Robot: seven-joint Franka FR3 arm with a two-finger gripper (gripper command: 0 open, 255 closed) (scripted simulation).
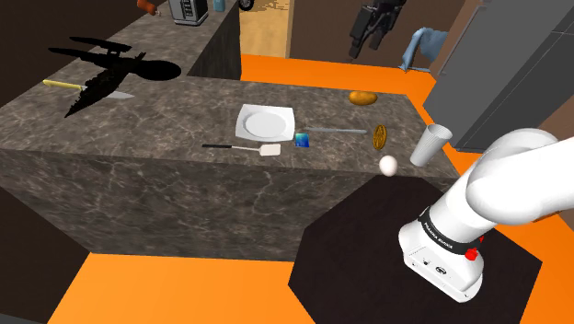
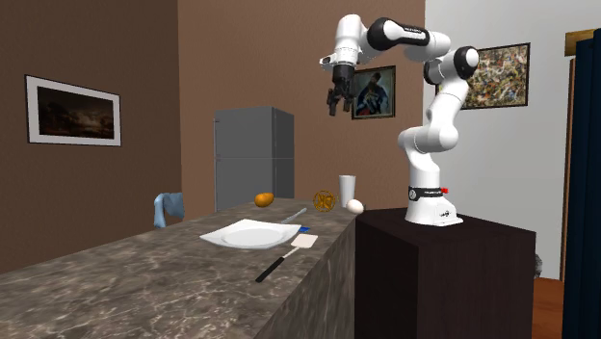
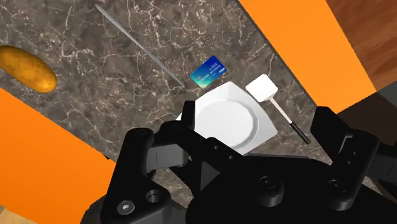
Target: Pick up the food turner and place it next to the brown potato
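The food turner (image 1: pixel 248 147), with a white blade and a thin black handle, lies flat near the front edge of the stone counter (image 1: pixel 138 138), just in front of a white plate (image 1: pixel 265 121). The brown potato (image 1: pixel 362 97) rests near the counter's far edge, towards the shoulder view's right. High above the counter hangs my gripper (image 1: pixel 368 41), open with nothing in it, far from both. In the wrist view the turner (image 3: pixel 270 95) lies beside the plate (image 3: pixel 226 121) and the potato (image 3: pixel 27 68) far across. In the second exterior view the gripper (image 2: pixel 334 99) hangs well above the turner (image 2: pixel 289 252) and potato (image 2: pixel 263 199).
A blue card (image 1: pixel 303 140) and a thin grey rod (image 1: pixel 336 130) lie between plate and potato. A golden round thing (image 1: pixel 380 138), a white egg (image 1: pixel 388 166) and a white cup (image 1: pixel 430 144) stand near the stand. A yellow-handled knife (image 1: pixel 63 85) lies far left.
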